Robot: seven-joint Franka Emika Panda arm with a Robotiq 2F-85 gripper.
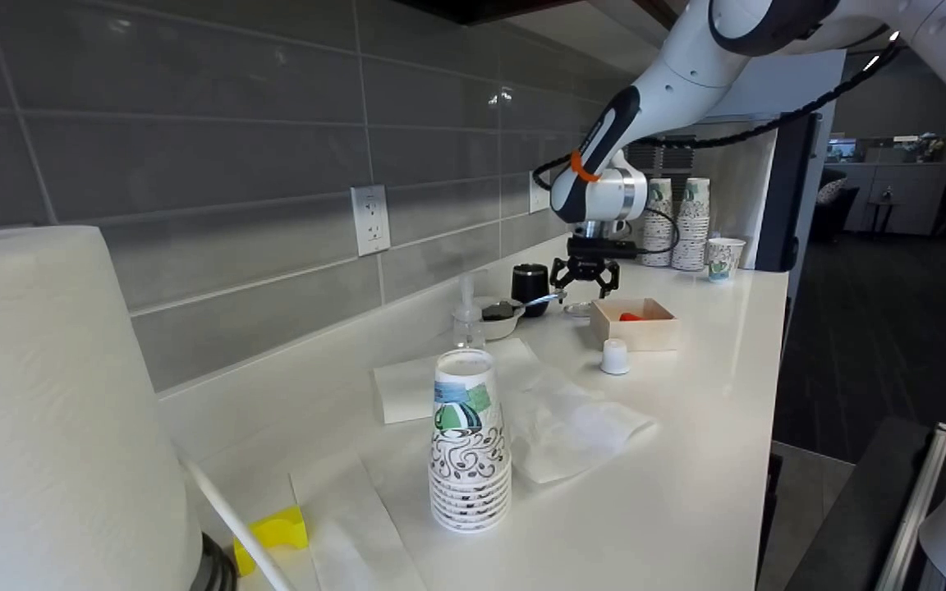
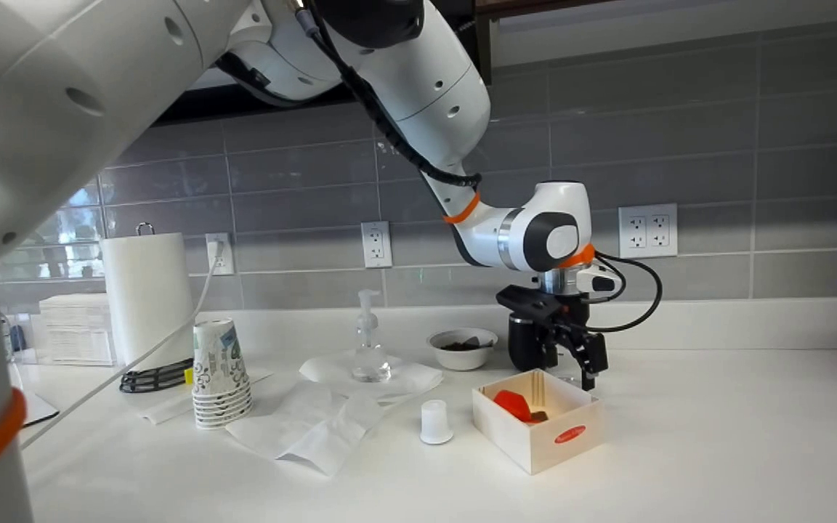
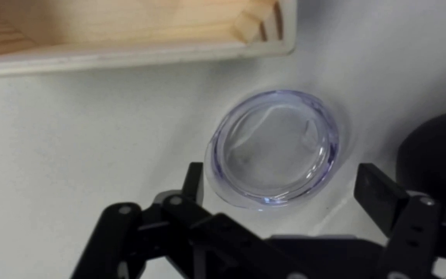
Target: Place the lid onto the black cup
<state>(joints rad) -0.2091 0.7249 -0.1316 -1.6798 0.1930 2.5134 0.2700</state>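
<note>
The clear round lid (image 3: 272, 149) lies flat on the white counter in the wrist view, between the wooden box and the black cup. It also shows in an exterior view (image 1: 578, 309) as a thin disc. The black cup (image 1: 529, 283) stands upright near the backsplash. It shows partly behind the gripper in an exterior view (image 2: 523, 343) and at the right edge of the wrist view (image 3: 436, 155). My gripper (image 3: 281, 172) is open and empty, pointing down above the counter (image 1: 581, 287). Its fingertips are spread wider than the lid, at the lid's near edge.
A wooden box (image 2: 506, 436) with a red item (image 2: 513, 404) stands close beside the lid. A white bowl (image 2: 462, 357) with a spoon sits beside the cup. A soap dispenser (image 2: 371, 356), small white cup (image 2: 434, 421) and paper cup stack (image 1: 470, 460) stand farther along the counter.
</note>
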